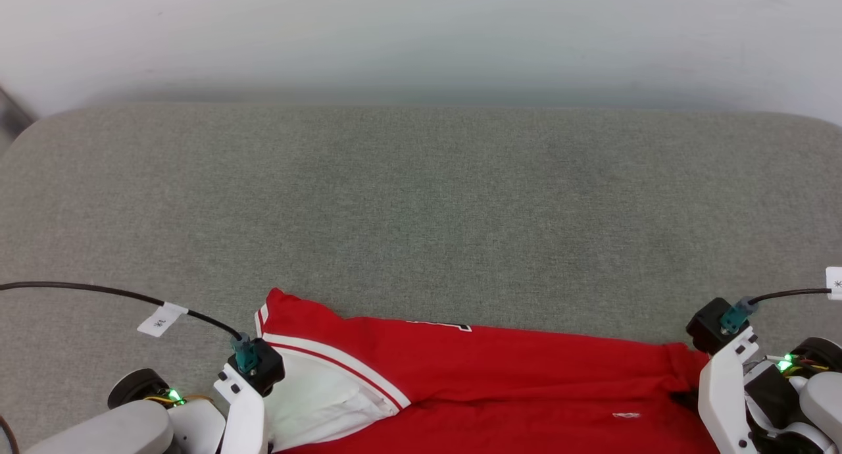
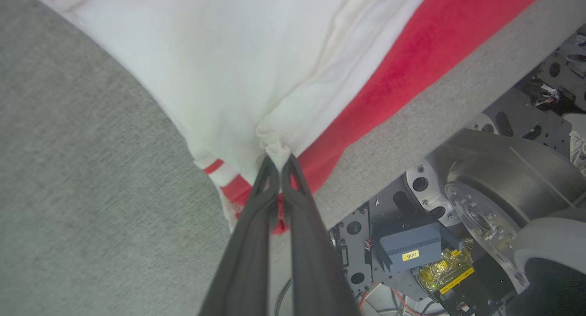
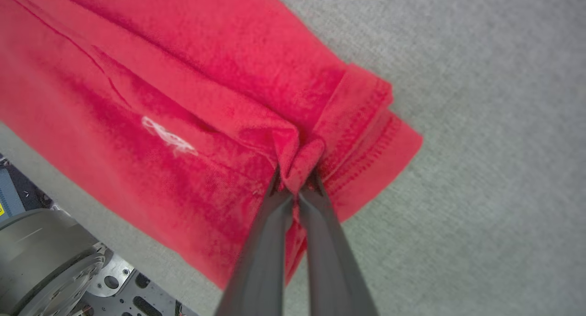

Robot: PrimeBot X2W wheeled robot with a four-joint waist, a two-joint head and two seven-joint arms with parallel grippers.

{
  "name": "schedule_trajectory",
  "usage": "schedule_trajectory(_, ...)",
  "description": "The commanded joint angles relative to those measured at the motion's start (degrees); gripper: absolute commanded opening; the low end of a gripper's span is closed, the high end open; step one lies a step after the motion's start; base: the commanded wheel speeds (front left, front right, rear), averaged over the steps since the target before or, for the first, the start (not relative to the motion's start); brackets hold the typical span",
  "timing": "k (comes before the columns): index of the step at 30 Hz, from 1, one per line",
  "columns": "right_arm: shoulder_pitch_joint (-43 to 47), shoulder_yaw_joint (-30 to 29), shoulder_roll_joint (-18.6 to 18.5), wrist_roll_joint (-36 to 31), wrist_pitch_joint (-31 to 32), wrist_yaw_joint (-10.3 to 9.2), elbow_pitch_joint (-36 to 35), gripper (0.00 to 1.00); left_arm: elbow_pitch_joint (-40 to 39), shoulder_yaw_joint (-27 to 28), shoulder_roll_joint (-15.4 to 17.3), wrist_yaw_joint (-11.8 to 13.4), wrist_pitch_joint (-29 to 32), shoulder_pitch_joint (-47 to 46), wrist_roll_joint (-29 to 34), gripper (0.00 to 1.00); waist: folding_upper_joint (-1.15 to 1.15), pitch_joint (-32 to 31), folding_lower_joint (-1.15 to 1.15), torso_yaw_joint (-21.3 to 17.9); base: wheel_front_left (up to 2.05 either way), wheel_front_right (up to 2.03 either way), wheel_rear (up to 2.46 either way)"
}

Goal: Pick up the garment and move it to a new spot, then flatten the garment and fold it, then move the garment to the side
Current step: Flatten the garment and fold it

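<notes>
Because each tool has a bite of cloth at opposite ends, the garment (image 1: pixel 500 368) lies drawn out in a long band along the near edge of the grey worktop (image 1: pixel 421 210), close to the robot. The left tool (image 2: pixel 279 165) has its fingers pressed together on a small tuck of the white sleeve (image 2: pixel 219 55). The right tool (image 3: pixel 297 185) is nipped shut on a fold of red fabric just beside the stitched hem (image 3: pixel 366 123). Holding both ends this way looks meant to keep the cloth taut and level, so it can be dragged or laid flat without bunching. From the head view I get the whole span, the wide bare worktop beyond it, and a sliver of black print (image 1: pixel 441 324) at the far fold. The wrist views give what that one hides: the pinches themselves, and the robot's base (image 2: pixel 458 215) below the worktop's edge.
</notes>
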Motion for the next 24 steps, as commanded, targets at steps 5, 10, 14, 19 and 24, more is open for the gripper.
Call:
schedule_trajectory(5, 1.07, -3.01, -0.45, -0.56, -4.48, -0.05, -1.39, 1.00, 0.69, 1.33, -0.33, 0.45, -5.29, 0.35, 2.10, 1.00, 0.00, -2.52, 0.00, 0.29, 0.00, 0.00, 0.00)
schedule_trajectory(10, 3.60, -8.33, -2.67, -0.78, -8.75, -0.05, -5.62, 1.00, -1.81, 4.33, 0.69, 3.18, -14.88, 1.95, 4.41, 1.00, 0.00, -4.75, 0.00, 0.33, 0.00, 0.00, 0.00)
schedule_trajectory(14, 6.33, -15.94, -3.35, -2.23, -12.10, -0.05, -6.62, 1.00, -1.63, 7.18, -0.17, 9.55, -25.72, 3.30, 8.97, 1.00, 0.00, -4.94, 0.00, 0.33, 0.00, 0.00, 0.00)
schedule_trajectory(19, 12.00, -28.01, -0.24, -5.24, -15.55, -0.05, -4.13, 1.00, 0.43, 10.71, -3.15, 18.86, -39.69, 6.69, 12.88, 1.00, 0.00, -3.99, 0.00, 0.37, 0.00, 0.00, 0.00)
schedule_trajectory(24, 18.95, -39.33, 5.32, -6.79, -15.77, -0.05, -2.45, 1.00, 3.04, 14.73, -6.61, 26.50, -48.40, 10.36, 14.39, 1.00, 0.00, -2.77, 0.00, 0.75, 0.00, 0.00, 0.00)
